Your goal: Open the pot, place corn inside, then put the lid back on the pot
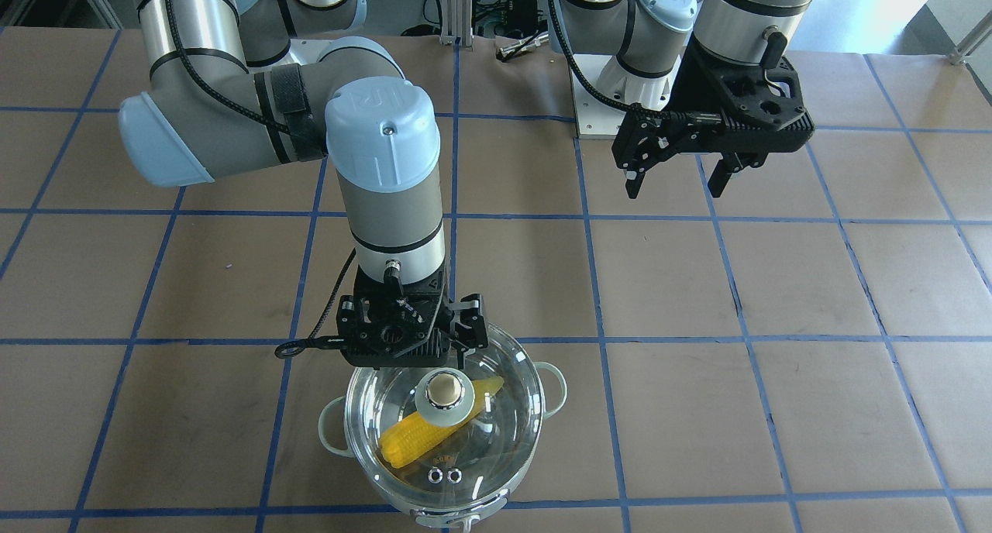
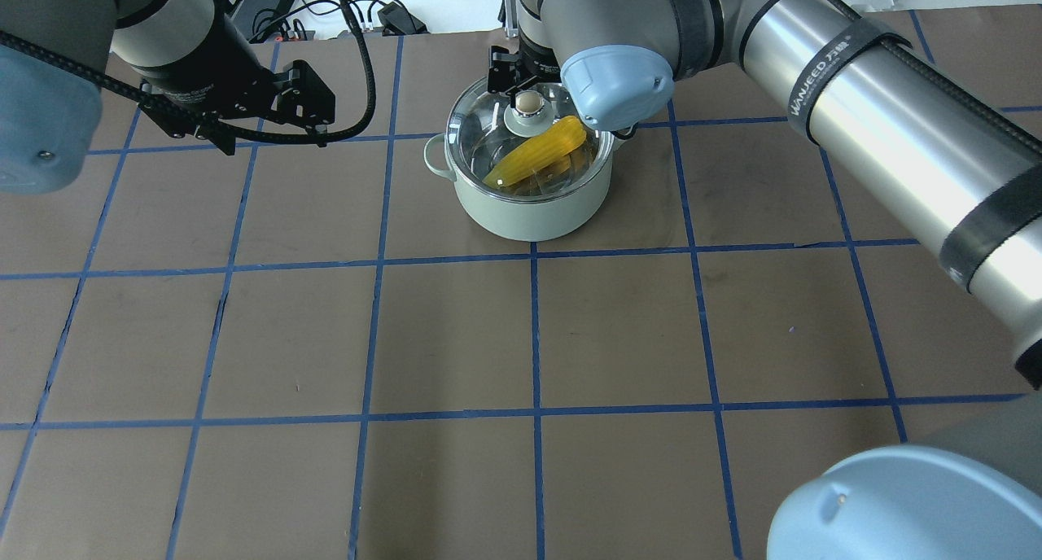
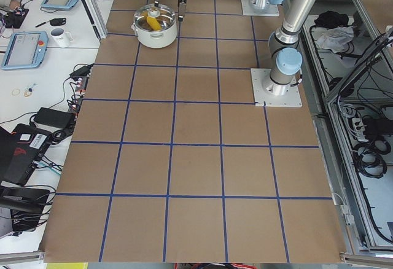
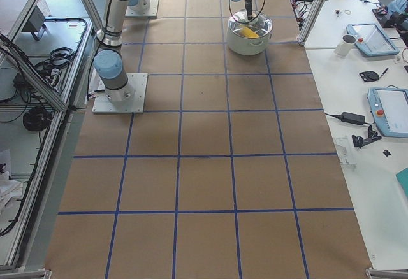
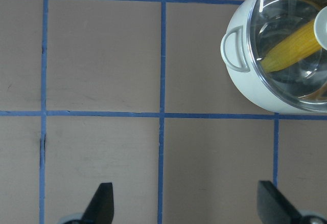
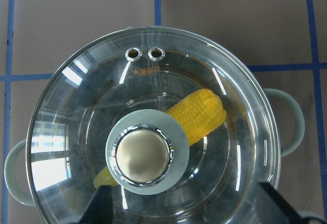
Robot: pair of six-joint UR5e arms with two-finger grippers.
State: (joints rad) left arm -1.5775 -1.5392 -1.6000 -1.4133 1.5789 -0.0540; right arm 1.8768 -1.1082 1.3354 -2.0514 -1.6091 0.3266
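1. A brown paper-covered surface [image 2: 619, 332] ruled with blue tape lines carries the round pot [image 2: 529, 210], which is mint-green outside and steel inside and has two pale loop handles.
2. The clear domed glass lid [image 6: 230, 81] is seen lying on the pot's rim, so the pot is judged closed.
3. The bright yellow, kerneled corn cob [image 6: 202, 114] lies inside the pot under the lid. Its long axis runs slantwise across the pot and passes beneath the knob.
4. The right tool [image 6: 185, 193] hangs over the pot with its fingers spread wide, and nothing is held. It is by far the nearer tool.
5. The left tool [image 5: 185, 187] is also spread wide and empty. It is kept well apart from the pot, off to the robot's left.
6. The lid's metallic knob on a pale base [image 6: 142, 155] stands free at the pot's centre. It is offset from the midline of the right tool and untouched by either finger, so a straight lift away from the pot is judged to be all that remains.
7. "WANJEED" can be read on a black strap [image 2: 822, 59] around the right arm. The smaller marks after it cannot be made out.
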